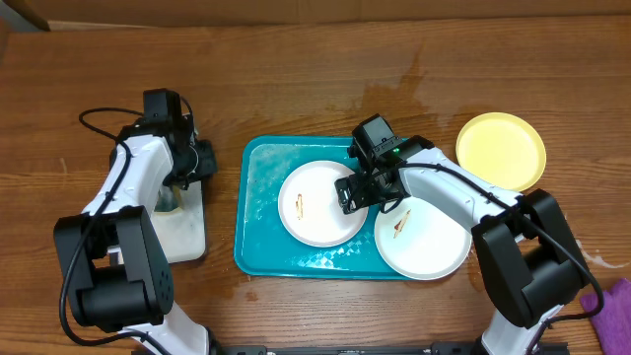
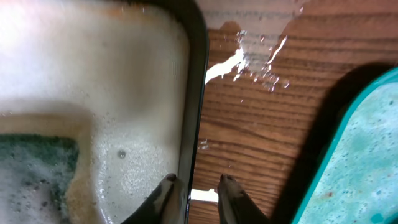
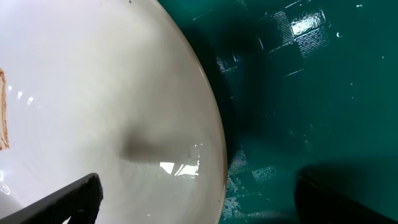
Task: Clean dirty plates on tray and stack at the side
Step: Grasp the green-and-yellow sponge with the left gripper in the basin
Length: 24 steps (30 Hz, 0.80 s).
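- Right gripper [image 1: 370, 193]: jaws spread wide, nothing held. In the wrist view, one finger is over the white plate [image 1: 317, 204] and the other over the teal tray [image 1: 258, 197], with the plate's rim between them.
- Left gripper [image 2: 196, 194]: jaws narrowly apart and empty, either side of the black rim of the white tray [image 2: 198, 74]. That tray holds foamy water and a green sponge [image 2: 37, 155].
- Where:
  - The white plate lies flat inside the teal tray, left of centre.
  - The second white plate [image 1: 424, 242] lies across the tray's right rim, partly over the table [image 1: 296, 79].
  - The yellow-green plate [image 1: 501, 150] is off the tray on the table, to the right and well apart.
- Look: the plates are round, shallow and glossy. Each white one has a small orange smear [image 1: 299, 205]. I can't make out a smear on the yellow-green one.
- Handling, my guess: thin plastic, so light, stiff enough and not fragile. The wet sheen on plate and tray means it is likely slippery.
- Grip: the plate lies flat, so the raised rim is the only hold. Pinch it with one finger under the lip and one on top. It may skid instead of lifting.
- A puddle [image 2: 261, 56] sits on the wood between the two trays.
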Available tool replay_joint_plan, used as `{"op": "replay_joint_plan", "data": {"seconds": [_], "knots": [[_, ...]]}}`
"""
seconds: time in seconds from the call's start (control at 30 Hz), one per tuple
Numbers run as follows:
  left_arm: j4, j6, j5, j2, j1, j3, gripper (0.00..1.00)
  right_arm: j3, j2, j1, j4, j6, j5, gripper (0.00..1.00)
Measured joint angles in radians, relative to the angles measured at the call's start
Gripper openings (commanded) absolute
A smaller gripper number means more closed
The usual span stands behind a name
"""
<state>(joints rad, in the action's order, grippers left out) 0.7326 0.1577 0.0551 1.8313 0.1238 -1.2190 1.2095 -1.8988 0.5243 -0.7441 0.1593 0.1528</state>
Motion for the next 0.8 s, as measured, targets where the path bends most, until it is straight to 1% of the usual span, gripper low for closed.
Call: {"op": "replay_joint_plan", "data": {"seconds": [0.1,0.2,0.23,0.33,0.57,0.8], "knots": [[-0.001,0.000,0.000,0.000,0.000,0.005,0.18,0.000,0.000,0.000,0.000,0.000,0.000,1.00],[-0.003,0.000,0.000,0.000,0.000,0.005,0.12,0.000,0.000,0.000,0.000,0.000,0.000,1.00],[-0.004,0.000,-0.002,0.000,0.000,0.006,0.08,0.000,0.000,0.000,0.000,0.000,0.000,1.00],[-0.004,-0.004,-0.002,0.000,0.000,0.006,0.07,0.000,0.000,0.000,0.000,0.000,0.000,1.00],[-0.008,-0.048,0.037,0.000,-0.020,0.007,0.09,0.000,0.000,0.000,0.000,0.000,0.000,1.00],[-0.008,-0.092,0.076,0.000,-0.078,0.007,0.15,0.000,0.000,0.000,0.000,0.000,0.000,1.00]]}}
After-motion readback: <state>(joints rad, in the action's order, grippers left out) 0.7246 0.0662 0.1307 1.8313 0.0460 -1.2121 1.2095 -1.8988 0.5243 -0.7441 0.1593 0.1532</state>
